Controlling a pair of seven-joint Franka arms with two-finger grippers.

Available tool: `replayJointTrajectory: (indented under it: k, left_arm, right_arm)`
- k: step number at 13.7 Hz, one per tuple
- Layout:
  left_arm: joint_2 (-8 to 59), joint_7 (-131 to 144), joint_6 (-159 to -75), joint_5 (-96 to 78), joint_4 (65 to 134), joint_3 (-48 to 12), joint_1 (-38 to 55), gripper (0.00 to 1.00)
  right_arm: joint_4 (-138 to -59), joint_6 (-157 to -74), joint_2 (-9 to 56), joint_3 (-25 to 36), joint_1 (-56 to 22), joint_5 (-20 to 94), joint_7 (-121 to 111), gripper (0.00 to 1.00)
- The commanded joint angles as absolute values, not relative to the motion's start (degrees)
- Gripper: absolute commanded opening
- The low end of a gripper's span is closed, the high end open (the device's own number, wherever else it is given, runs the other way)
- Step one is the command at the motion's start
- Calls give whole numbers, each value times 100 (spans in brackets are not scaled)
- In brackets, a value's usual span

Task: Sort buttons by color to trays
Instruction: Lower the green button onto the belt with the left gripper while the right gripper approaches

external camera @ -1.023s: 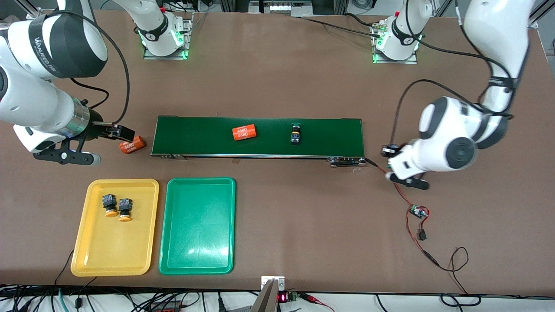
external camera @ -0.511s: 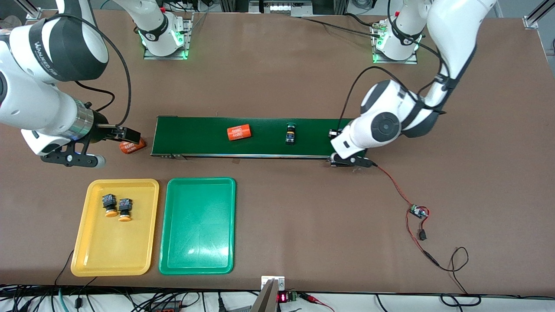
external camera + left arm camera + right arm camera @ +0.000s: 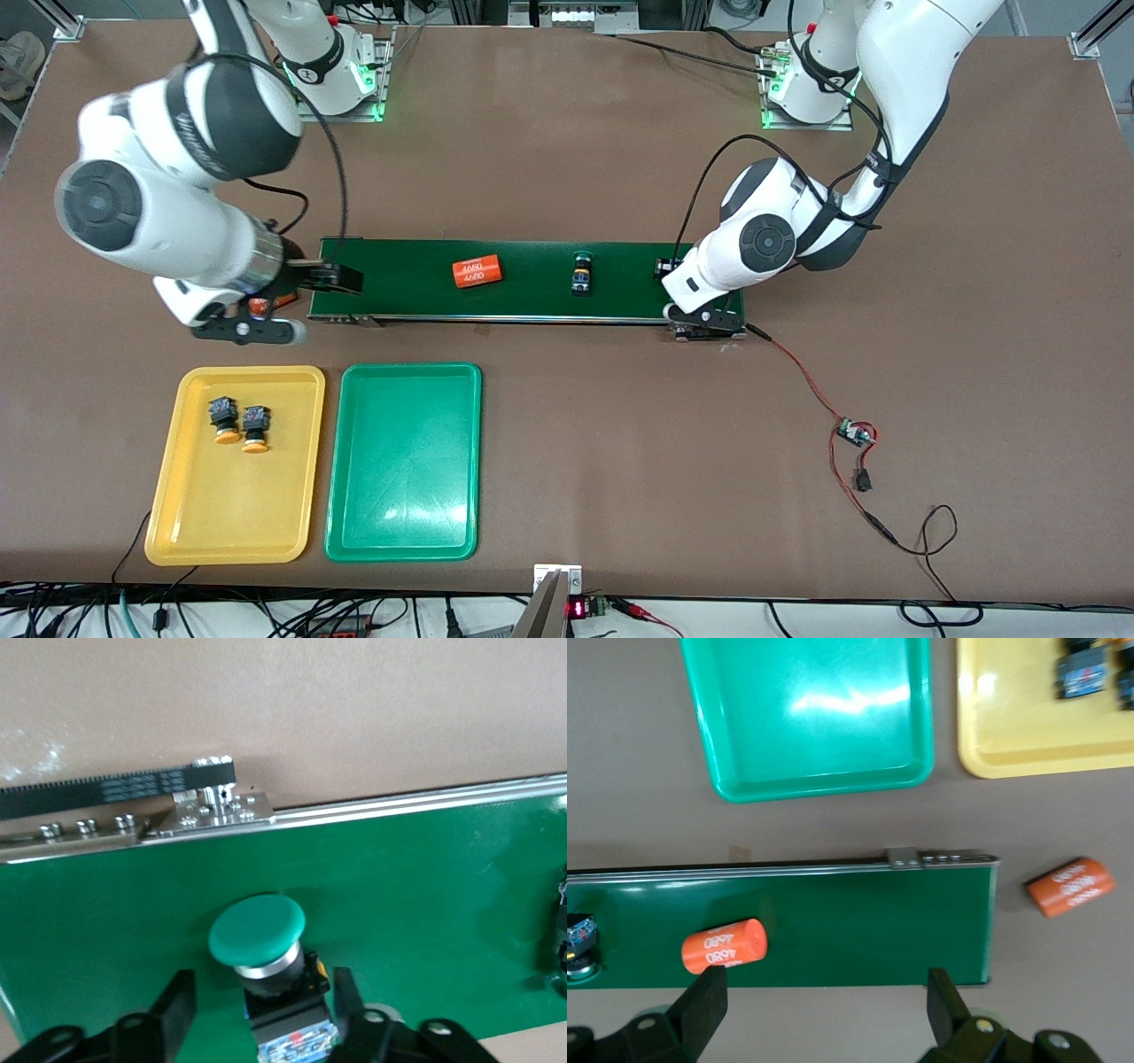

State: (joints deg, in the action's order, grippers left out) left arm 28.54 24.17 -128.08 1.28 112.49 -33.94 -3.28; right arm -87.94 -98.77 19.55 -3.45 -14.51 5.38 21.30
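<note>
A green-capped button (image 3: 257,935) stands on the belt between my left gripper's (image 3: 259,1005) open fingers (image 3: 177,1005), at the belt's end toward the left arm (image 3: 700,317). A second green-capped button (image 3: 581,271) lies mid-belt and also shows in the right wrist view (image 3: 578,943). Two orange-capped buttons (image 3: 224,418) (image 3: 255,428) lie in the yellow tray (image 3: 221,505). The green tray (image 3: 403,496) beside it holds nothing. My right gripper (image 3: 248,330) hangs open and empty (image 3: 824,1010) above the belt's end toward the right arm.
The dark-green conveyor belt (image 3: 399,275) carries an orange cylinder (image 3: 477,271). Another orange cylinder (image 3: 264,306) lies on the table just off the belt's end, under my right hand. A red cable with a small circuit board (image 3: 855,434) runs from the belt's other end.
My left arm swung in from over the table to the belt's end. My right arm moved toward the belt's other end. The cylinder and the mid-belt button drifted toward the right arm's end.
</note>
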Motion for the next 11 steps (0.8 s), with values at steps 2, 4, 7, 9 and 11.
replayJointTrajectory:
  k: [2,4,7,9,11]
  left_arm:
    - [2366,2373,-12578,9,11259,-3542,-457,100]
    - [1988,2382,-12403,9,11137,-3542,-475,100]
    - [1697,2347,-11220,9,10400,-3271,-414,100]
    - [1233,2294,-10952,9,10318,-2474,59,100]
    - [828,1307,-10593,17,10345,-1971,193,100]
  right_arm:
    - [-8912,-10177,2197,-343,-1941,615,2917,100]
    - [-9060,-10527,2276,-343,-2274,615,3276,100]
    - [-9105,-10836,2399,-343,-2915,615,3918,100]
    - [-9097,-10846,2496,-343,-3329,615,4182,100]
    - [-9053,-10915,2566,-343,-3611,615,4524,100]
